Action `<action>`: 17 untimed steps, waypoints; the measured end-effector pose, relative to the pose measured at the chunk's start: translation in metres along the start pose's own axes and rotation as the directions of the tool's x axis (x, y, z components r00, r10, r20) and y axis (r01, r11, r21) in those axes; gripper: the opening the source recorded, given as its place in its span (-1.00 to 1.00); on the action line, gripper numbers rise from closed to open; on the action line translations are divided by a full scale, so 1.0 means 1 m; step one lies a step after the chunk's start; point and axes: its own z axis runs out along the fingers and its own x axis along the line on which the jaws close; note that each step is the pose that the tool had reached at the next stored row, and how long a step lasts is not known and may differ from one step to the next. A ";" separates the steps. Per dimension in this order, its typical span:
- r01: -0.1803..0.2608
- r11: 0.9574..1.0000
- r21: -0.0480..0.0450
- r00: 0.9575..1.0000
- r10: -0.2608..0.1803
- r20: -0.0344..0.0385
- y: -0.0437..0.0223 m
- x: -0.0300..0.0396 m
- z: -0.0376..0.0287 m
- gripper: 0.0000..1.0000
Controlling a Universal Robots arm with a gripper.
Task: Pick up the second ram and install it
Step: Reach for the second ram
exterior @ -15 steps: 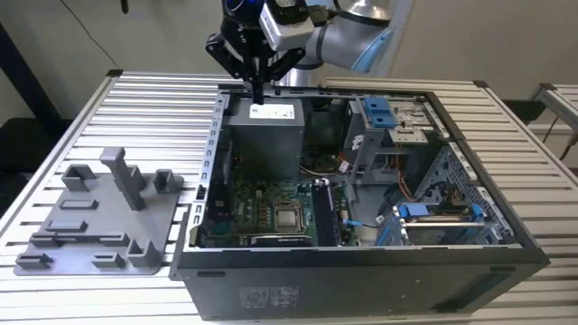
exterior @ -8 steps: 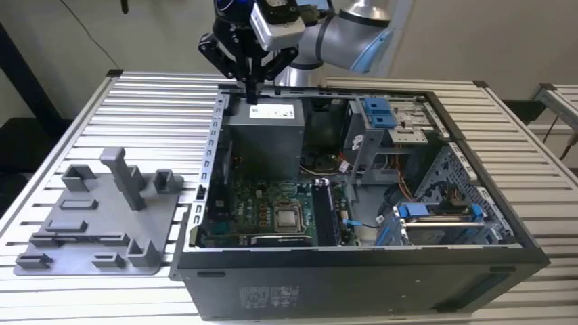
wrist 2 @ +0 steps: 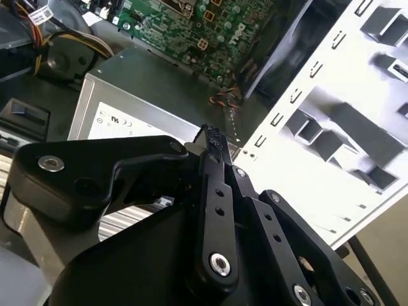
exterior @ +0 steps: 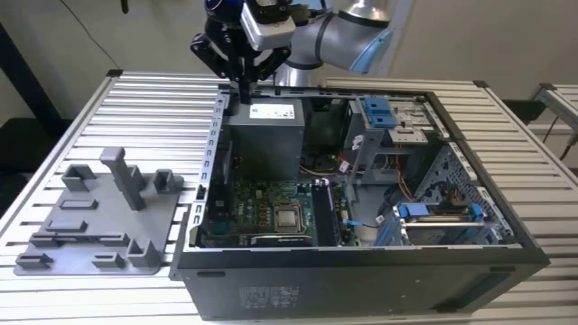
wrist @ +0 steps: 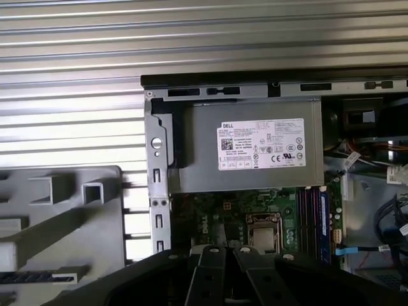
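Black hand (exterior: 243, 93), fingers pressed together, nothing seen between, above rear wall of open black computer case (exterior: 361, 288), over grey metal power-supply box (exterior: 267, 139). Grey plastic holder tray (exterior: 167, 213) on ribbed metal table (exterior: 145, 108), exterior view's left of case.

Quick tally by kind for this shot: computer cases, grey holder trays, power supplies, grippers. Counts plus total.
computer case: 1
grey holder tray: 1
power supply: 1
gripper: 1
Total: 4
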 end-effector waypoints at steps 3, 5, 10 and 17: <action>0.000 1.000 0.000 1.000 0.000 0.000 -0.0003 0.0050 0.0000 -0.79; 0.000 1.000 0.000 1.000 0.000 0.000 -0.0006 0.0089 -0.0001 -0.79; 0.000 1.000 0.000 1.000 0.000 0.000 -0.0016 0.0223 -0.0002 -0.79; 0.000 1.000 0.000 1.000 0.000 0.000 -0.0027 0.0377 -0.0003 -0.79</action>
